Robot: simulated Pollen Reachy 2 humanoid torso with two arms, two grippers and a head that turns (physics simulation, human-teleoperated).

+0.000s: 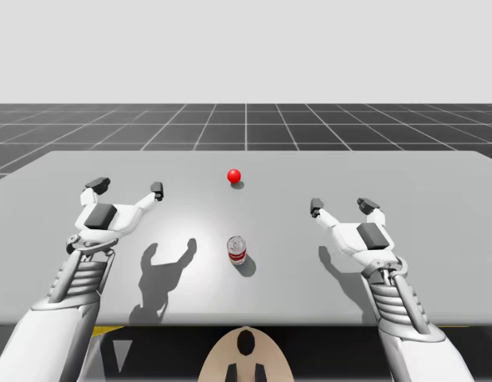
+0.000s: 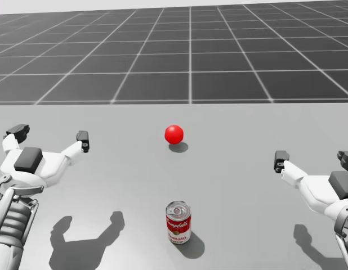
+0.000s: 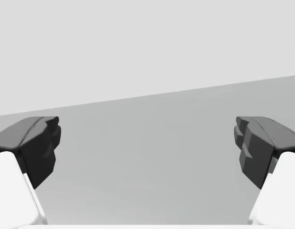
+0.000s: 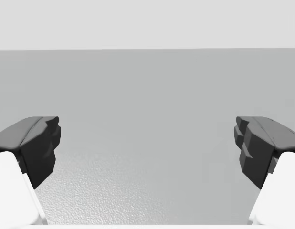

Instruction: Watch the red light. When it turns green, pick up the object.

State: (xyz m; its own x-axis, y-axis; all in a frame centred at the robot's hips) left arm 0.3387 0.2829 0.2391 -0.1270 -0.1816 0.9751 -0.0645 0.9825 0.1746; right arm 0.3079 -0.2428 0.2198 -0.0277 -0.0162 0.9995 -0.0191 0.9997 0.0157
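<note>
Here's the desk (image 1: 437, 239), broad and grey, with both arms coming in over its near edge. The left claw (image 1: 128, 188) hangs over the left half with its fingers spread wide and nothing between them. The right claw (image 1: 341, 206) mirrors it over the right half, just as released and just as empty.

Between the two arms, on the desk's centre line and close to the near edge, stands the red-and-white can (image 1: 237, 250). It is upright, long axis vertical, silver lid facing up. Beyond it, towards the far edge, sits the red light (image 1: 234, 176), a small ball well apart from the can. It is red, not green, so the call is to wait.

Now the relation that counts: from either claw, the can lies inward and back towards the near edge, behind the fingertips and not ahead of them. It looks close to even, with the right claw perhaps a shade nearer.

Each wrist view looks past parted fingers onto bare desk. The head view gives the can's lid and label, and the high view gives its place between the arms.
</note>
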